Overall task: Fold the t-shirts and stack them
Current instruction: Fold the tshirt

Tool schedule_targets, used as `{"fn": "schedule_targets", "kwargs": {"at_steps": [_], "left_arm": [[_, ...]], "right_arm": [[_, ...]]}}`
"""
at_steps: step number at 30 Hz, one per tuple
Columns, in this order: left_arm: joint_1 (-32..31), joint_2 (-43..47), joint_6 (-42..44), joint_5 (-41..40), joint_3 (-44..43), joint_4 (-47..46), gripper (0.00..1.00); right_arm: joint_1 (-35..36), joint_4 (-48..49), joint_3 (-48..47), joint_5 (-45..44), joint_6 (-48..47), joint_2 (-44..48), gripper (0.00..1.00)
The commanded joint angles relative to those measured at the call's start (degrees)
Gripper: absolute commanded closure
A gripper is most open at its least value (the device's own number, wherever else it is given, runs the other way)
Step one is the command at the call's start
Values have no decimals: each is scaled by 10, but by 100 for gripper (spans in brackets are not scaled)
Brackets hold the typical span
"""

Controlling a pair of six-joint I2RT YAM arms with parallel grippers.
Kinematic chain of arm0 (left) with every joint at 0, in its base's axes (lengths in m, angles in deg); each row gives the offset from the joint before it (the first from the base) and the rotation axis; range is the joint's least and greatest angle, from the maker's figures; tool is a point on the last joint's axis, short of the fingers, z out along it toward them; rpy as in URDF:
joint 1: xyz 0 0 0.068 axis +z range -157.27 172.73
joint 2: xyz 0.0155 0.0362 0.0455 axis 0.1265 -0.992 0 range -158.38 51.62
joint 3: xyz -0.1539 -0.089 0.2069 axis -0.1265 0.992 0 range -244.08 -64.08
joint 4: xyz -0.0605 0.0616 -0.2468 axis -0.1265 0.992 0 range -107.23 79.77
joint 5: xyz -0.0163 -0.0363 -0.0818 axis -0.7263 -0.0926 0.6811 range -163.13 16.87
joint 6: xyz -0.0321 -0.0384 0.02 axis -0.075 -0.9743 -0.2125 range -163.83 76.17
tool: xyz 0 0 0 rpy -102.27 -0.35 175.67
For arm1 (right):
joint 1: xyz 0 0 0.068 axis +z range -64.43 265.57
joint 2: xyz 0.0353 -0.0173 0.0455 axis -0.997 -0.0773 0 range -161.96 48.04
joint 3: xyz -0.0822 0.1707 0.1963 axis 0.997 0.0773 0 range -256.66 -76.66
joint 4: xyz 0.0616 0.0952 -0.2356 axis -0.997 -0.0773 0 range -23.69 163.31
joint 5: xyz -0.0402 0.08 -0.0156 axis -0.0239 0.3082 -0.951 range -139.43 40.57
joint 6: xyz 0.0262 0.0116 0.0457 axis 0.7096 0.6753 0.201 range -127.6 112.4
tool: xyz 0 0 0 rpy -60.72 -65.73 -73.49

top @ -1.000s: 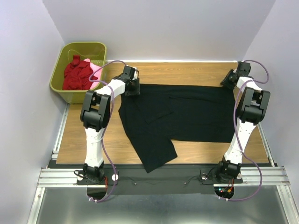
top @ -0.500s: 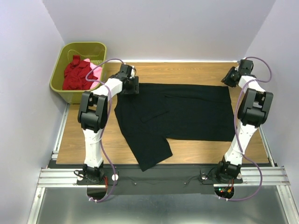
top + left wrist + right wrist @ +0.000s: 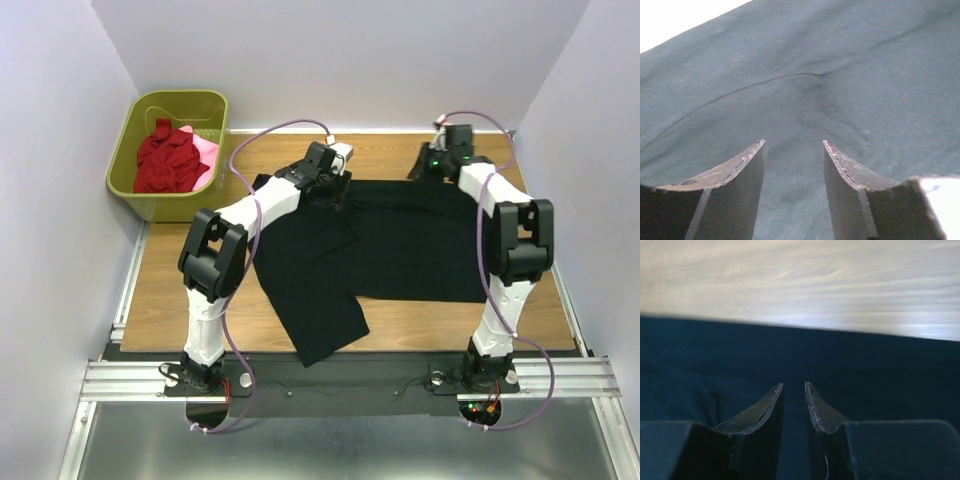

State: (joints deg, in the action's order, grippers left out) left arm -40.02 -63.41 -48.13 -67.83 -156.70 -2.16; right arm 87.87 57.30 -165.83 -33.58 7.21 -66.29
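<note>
A large black t-shirt (image 3: 400, 240) lies spread on the wooden table, with one part hanging towards the near edge. My left gripper (image 3: 333, 187) hovers over the shirt's far edge near the middle; its jaws stand apart over the black cloth (image 3: 805, 95) and hold nothing. My right gripper (image 3: 425, 166) is low over the far edge to the right of it. Its jaws stand a narrow gap apart above the cloth (image 3: 865, 360), with bare table beyond. Dark red shirts (image 3: 165, 160) and a pink shirt (image 3: 205, 150) lie in the basket.
The olive-green plastic basket (image 3: 135, 188) stands off the table's far left corner. Bare wood (image 3: 180, 290) shows left of the shirt and along the far edge (image 3: 380, 150). Walls close in at the left, right and back.
Both grippers have left the shirt's far corners and moved inward along its far edge. The left one first pulled the shirt's left side a little leftward, then let go.
</note>
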Motion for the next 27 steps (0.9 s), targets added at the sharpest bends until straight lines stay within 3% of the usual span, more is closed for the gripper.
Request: {"fn": "schedule_targets", "kwargs": {"at_steps": [1,13,27], "left_arm": [[6,-11,9,10,-14,-3,43],[-10,-12,11,51,71,11,51],[-4,40,-10,37,157,31,53]], "right_arm": [[43,8,-15,23,-14,-42,72],[111,8,-45,30,-14,-94,74],[111,-4,32,-12,-10,-54,75]]}}
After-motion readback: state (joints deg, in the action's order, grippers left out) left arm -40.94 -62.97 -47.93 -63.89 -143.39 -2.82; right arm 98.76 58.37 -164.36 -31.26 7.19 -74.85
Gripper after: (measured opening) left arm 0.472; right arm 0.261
